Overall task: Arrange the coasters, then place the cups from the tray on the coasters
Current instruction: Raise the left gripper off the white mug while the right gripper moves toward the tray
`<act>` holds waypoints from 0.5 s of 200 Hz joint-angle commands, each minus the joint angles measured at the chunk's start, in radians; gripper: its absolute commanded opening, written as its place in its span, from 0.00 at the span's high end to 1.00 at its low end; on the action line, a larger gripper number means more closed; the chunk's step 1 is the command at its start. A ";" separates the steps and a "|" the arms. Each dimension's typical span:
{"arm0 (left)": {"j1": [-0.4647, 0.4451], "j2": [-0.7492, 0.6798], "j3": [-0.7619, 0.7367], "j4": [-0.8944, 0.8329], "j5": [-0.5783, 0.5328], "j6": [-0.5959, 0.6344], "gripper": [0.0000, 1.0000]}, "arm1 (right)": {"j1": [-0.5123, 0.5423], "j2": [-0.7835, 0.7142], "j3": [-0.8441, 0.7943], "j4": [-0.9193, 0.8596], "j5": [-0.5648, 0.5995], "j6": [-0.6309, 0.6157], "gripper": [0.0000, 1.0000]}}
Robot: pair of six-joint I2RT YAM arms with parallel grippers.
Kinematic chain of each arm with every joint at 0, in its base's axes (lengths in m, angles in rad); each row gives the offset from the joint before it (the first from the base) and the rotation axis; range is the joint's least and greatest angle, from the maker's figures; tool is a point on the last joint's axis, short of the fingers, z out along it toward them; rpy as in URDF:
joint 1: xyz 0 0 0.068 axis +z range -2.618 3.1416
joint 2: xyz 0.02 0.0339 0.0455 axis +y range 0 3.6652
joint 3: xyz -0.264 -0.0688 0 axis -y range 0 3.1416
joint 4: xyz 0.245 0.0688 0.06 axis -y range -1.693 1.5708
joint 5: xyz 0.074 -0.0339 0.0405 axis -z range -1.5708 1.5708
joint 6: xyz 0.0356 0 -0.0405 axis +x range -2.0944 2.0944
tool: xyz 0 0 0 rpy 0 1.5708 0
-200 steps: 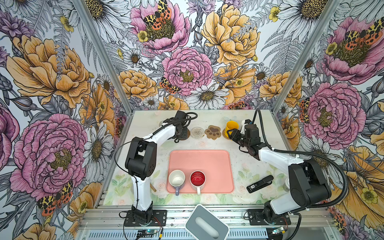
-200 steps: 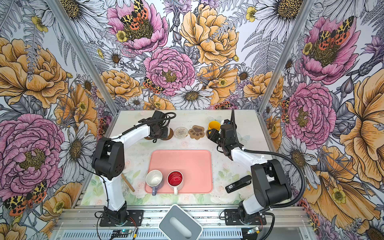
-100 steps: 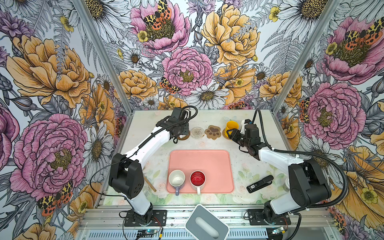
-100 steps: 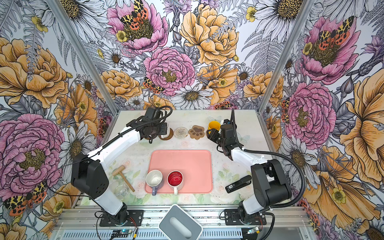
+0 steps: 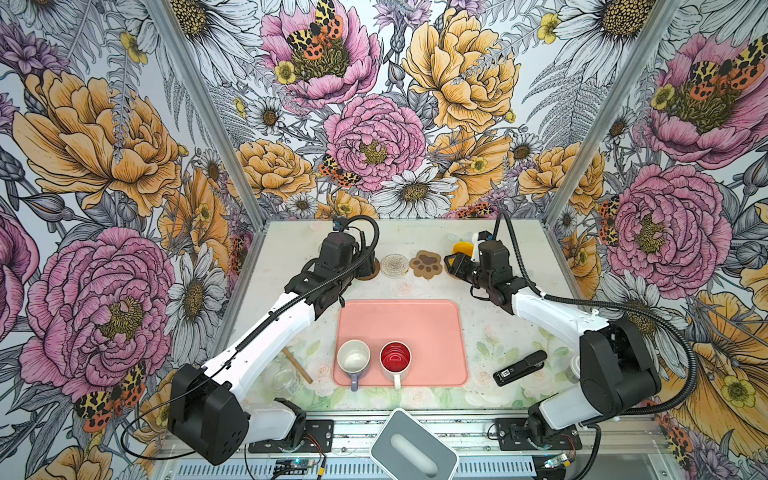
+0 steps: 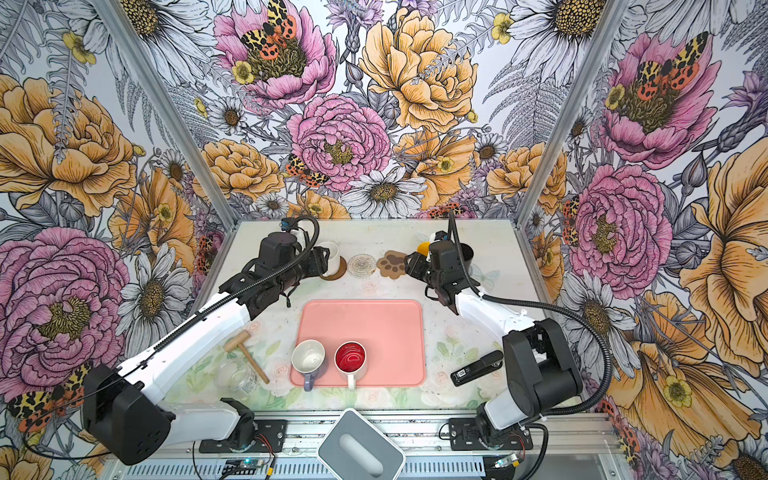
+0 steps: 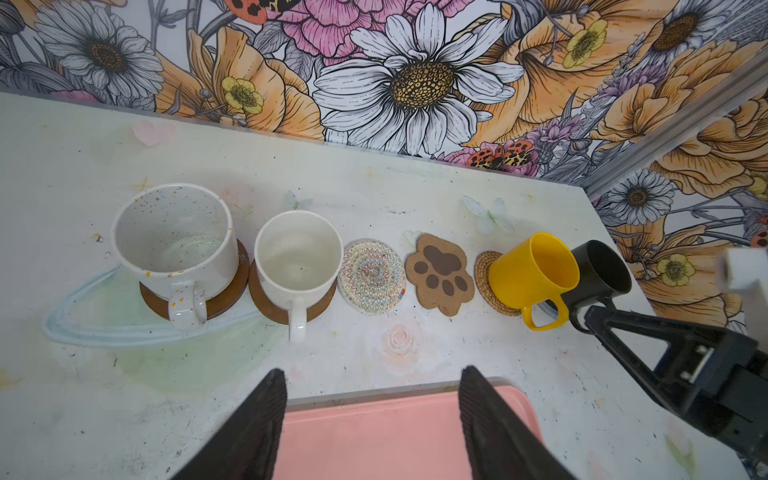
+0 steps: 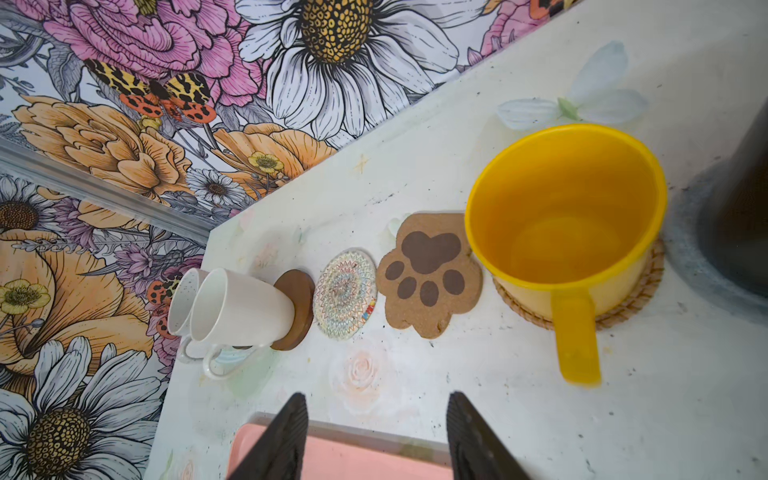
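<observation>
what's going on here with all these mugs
Robot arms are moving mugs from the tray to coasters. The speckled mug, white mug, yellow mug and black mug are placed; woven coaster and paw coaster are bare. Lavender mug and red-lined mug wait on the tray. Left claw and right claw hang open, empty.

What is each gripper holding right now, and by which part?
Nothing is held. The left gripper and the right gripper are both open and empty in their wrist views.
</observation>
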 commanded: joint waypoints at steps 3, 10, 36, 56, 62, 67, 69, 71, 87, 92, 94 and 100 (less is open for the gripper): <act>0.018 -0.014 -0.012 0.077 -0.022 -0.007 0.32 | 0.035 -0.019 0.038 -0.070 0.048 -0.042 0.44; 0.022 -0.013 -0.012 0.074 -0.021 -0.004 0.32 | 0.049 -0.029 0.048 -0.090 0.062 -0.050 0.44; 0.040 -0.021 -0.028 0.074 -0.077 0.000 0.30 | 0.143 -0.080 0.110 -0.238 0.186 -0.124 0.43; 0.062 -0.033 -0.069 0.104 -0.098 -0.019 0.30 | 0.250 -0.118 0.137 -0.354 0.298 -0.182 0.42; 0.072 -0.037 -0.079 0.115 -0.085 -0.021 0.30 | 0.278 -0.125 0.139 -0.385 0.321 -0.186 0.41; 0.081 -0.039 -0.086 0.120 -0.074 -0.023 0.30 | 0.299 -0.129 0.138 -0.411 0.339 -0.186 0.41; 0.085 -0.041 -0.089 0.122 -0.070 -0.025 0.30 | 0.306 -0.132 0.138 -0.422 0.345 -0.187 0.41; 0.088 -0.042 -0.090 0.123 -0.066 -0.026 0.30 | 0.314 -0.133 0.138 -0.433 0.350 -0.186 0.41; 0.110 -0.052 -0.108 0.134 -0.046 -0.030 0.30 | 0.380 -0.138 0.149 -0.524 0.435 -0.179 0.41; 0.117 -0.056 -0.114 0.140 -0.042 -0.030 0.29 | 0.400 -0.136 0.155 -0.556 0.462 -0.178 0.41; 0.119 -0.058 -0.116 0.141 -0.040 -0.029 0.29 | 0.408 -0.135 0.156 -0.568 0.469 -0.178 0.41; 0.126 -0.062 -0.125 0.147 -0.036 -0.032 0.29 | 0.425 -0.133 0.162 -0.596 0.483 -0.178 0.41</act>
